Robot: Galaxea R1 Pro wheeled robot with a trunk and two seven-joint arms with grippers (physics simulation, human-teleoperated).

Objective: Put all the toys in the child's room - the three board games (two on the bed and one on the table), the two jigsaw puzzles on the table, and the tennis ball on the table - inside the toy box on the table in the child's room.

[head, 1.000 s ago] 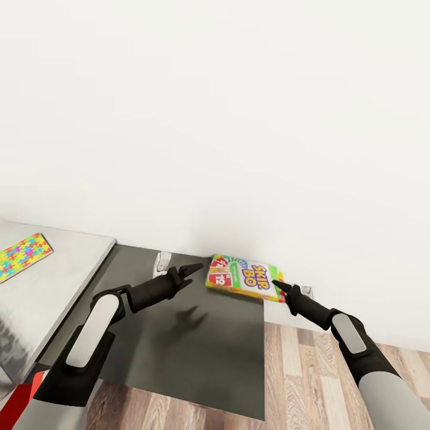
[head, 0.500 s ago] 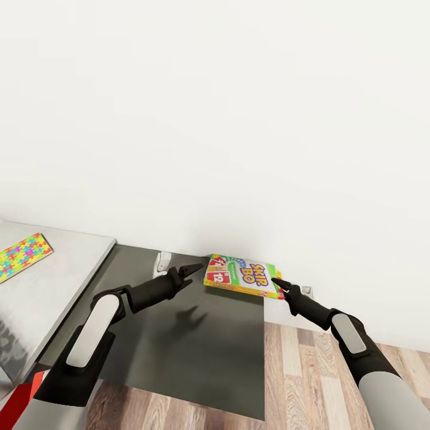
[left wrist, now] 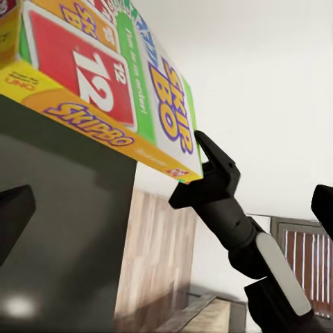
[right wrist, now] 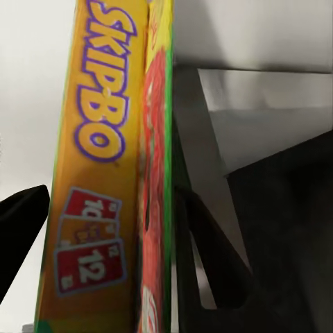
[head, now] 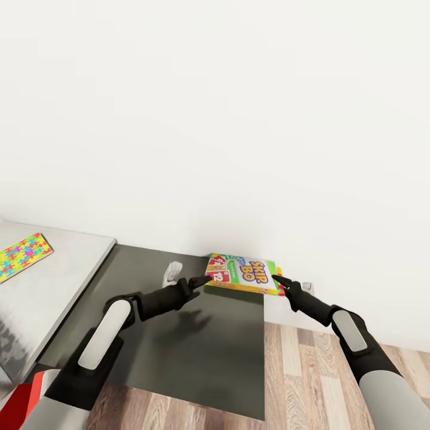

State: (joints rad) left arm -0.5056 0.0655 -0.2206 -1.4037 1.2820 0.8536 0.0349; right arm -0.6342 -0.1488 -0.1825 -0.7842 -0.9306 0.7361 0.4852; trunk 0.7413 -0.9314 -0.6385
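Blank white wall (head: 239, 119) fills the background, wood-plank floor (head: 334, 370) at lower right, and the counter runs along the wall: light grey top (head: 54, 275) on the left, dark grey section (head: 179, 352) in the middle.

Far left: one jigsaw puzzle (head: 22, 255) lies flat on the light grey top, well apart from both arms, untouched. The toy box isn't framed here.

Centre: left pincer (head: 200, 281) reaches across the dark section, tips right at the near-left corner of the Skip-Bo box (head: 243, 275). In the left wrist view its fingers stand spread with the box corner ahead of them, not pinched. Looks like it's coming in to support or take over that end.

Skip-Bo box sits at the back right corner of the dark section, close to the wall, lifted and slightly tilted off the surface.

Right: right pincer (head: 279, 282) is at the box's right end. The right wrist view shows the box edge (right wrist: 111, 173) between two dark fingers (right wrist: 208, 257), so I judge it pinching the box; that's why the box hangs clear of the counter.

Judgement: mid pick-up, carry to the toy box not yet begun. An end-only hold on a flat box risks pivoting, so a second grip makes sense.
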